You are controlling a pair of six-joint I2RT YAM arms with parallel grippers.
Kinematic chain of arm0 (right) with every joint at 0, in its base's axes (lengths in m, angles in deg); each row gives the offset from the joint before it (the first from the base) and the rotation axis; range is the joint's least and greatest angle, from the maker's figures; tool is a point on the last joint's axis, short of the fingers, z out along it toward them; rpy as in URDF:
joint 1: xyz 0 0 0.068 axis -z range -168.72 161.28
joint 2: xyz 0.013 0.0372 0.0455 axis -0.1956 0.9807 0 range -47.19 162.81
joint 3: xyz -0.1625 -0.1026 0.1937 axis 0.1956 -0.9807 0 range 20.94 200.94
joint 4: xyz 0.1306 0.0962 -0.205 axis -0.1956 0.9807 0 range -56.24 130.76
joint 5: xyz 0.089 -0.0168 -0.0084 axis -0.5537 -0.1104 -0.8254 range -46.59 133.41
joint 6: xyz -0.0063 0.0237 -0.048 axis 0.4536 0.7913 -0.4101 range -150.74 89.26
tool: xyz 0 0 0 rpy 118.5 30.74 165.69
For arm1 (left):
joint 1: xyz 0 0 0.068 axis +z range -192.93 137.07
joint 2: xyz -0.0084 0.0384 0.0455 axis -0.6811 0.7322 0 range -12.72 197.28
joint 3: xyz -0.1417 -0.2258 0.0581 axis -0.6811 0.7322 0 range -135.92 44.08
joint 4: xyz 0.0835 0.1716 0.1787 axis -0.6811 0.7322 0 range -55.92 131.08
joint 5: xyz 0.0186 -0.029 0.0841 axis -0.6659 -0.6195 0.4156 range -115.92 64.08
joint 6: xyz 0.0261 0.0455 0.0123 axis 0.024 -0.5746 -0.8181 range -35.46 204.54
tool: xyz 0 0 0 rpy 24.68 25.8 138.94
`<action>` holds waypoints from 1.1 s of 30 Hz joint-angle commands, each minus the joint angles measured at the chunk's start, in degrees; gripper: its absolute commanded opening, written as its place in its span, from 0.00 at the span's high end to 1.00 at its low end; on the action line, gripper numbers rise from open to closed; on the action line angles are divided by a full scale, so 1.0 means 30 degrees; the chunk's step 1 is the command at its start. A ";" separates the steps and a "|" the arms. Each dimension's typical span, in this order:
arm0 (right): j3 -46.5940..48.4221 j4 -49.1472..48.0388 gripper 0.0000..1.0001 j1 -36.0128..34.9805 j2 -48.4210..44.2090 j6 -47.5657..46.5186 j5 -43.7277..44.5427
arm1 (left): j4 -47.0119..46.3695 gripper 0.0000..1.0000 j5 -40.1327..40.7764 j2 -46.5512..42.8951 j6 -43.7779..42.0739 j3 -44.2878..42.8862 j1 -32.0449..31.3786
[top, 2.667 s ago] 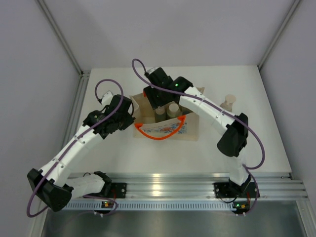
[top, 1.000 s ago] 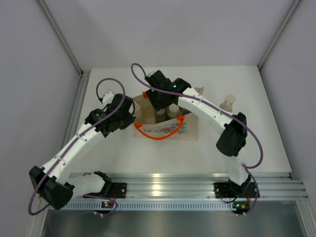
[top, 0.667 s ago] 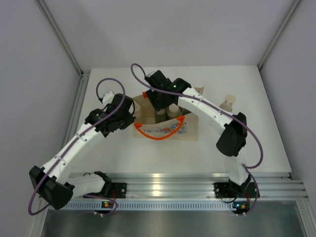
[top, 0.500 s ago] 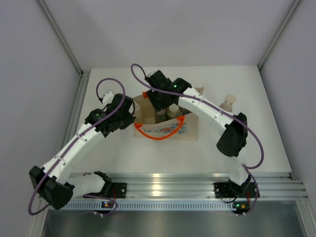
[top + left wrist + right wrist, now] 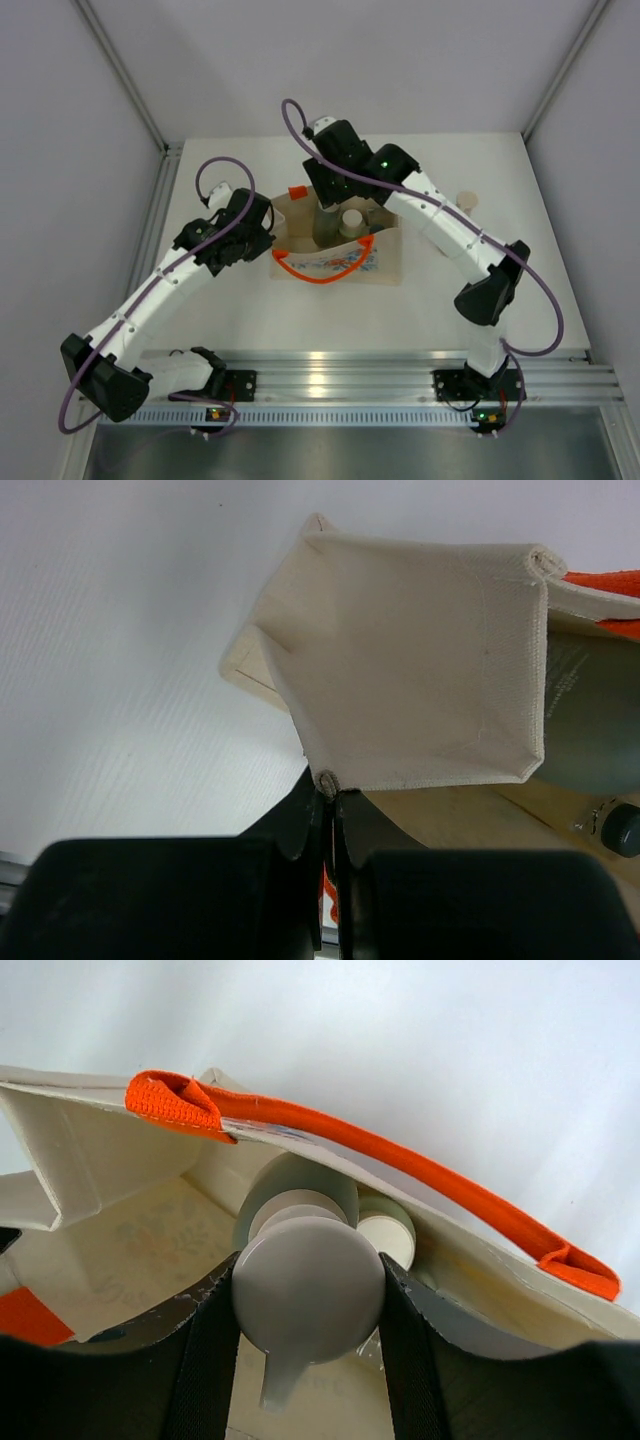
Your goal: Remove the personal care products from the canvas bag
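The beige canvas bag (image 5: 375,262) with orange handles (image 5: 310,277) lies mid-table, and its mouth gapes in the right wrist view (image 5: 110,1160). My right gripper (image 5: 328,196) is shut on the pale pump cap (image 5: 308,1285) of a grey-green bottle (image 5: 326,223), held upright and partly raised above the bag's opening. A second pale-capped bottle (image 5: 352,220) stands beside it inside the bag (image 5: 385,1238). My left gripper (image 5: 270,234) is shut on the bag's left corner seam (image 5: 327,783), pinning it. A tan bottle (image 5: 466,199) stands on the table at the right, partly behind my right arm.
A small dark round object (image 5: 622,830) shows inside the bag at the edge of the left wrist view. An orange tab (image 5: 296,192) sticks up at the bag's far rim. White walls and metal rails enclose the table; bare table lies in front of the bag.
My right arm has risen, drawing the grey-green bottle up from the bag. The left gripper has kept its hold on the bag corner.
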 commanded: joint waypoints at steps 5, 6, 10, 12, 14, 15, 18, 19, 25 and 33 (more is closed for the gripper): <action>0.2119 -0.0374 1.00 -0.0236 -0.2213 -0.0792 0.1488 | -0.0159 1.00 0.0094 0.0255 -0.0032 -0.0564 0.0040; 0.2294 -0.0316 1.00 -0.0237 -0.2300 -0.0821 0.1517 | -0.0188 1.00 0.0065 0.0284 -0.0032 -0.0535 0.0040; 0.2880 -0.0199 1.00 -0.0207 -0.2447 -0.1026 0.1517 | -0.0159 1.00 0.0006 0.0314 0.0027 -0.0535 0.0040; 0.3522 0.0209 1.00 -0.0207 -0.2330 -0.1085 0.1517 | -0.0159 1.00 0.0006 0.0343 0.0056 -0.0535 0.0040; 0.3760 0.0358 1.00 -0.0237 -0.2388 -0.1202 0.1546 | -0.0159 1.00 -0.0024 0.0372 0.0114 -0.0506 0.0011; 0.3790 0.0446 1.00 -0.0237 -0.2505 -0.1260 0.1547 | -0.0159 1.00 -0.0053 0.0372 0.0144 -0.0506 0.0040; 0.3936 0.0622 1.00 -0.0237 -0.2594 -0.1261 0.1488 | -0.0159 1.00 -0.0111 0.0372 0.0202 -0.0506 0.0040; 0.4024 0.0855 1.00 -0.0237 -0.2681 -0.1261 0.1488 | -0.0159 1.00 -0.0111 0.0372 0.0231 -0.0506 0.0040; 0.4464 0.1530 1.00 -0.0237 -0.2944 -0.1202 0.1283 | -0.0159 1.00 -0.0082 0.0460 0.0232 -0.0506 0.0011; 0.5108 0.1501 1.00 -0.0266 -0.3910 -0.1319 0.1429 | -0.0188 1.00 0.0035 0.0665 0.0144 -0.0740 0.0011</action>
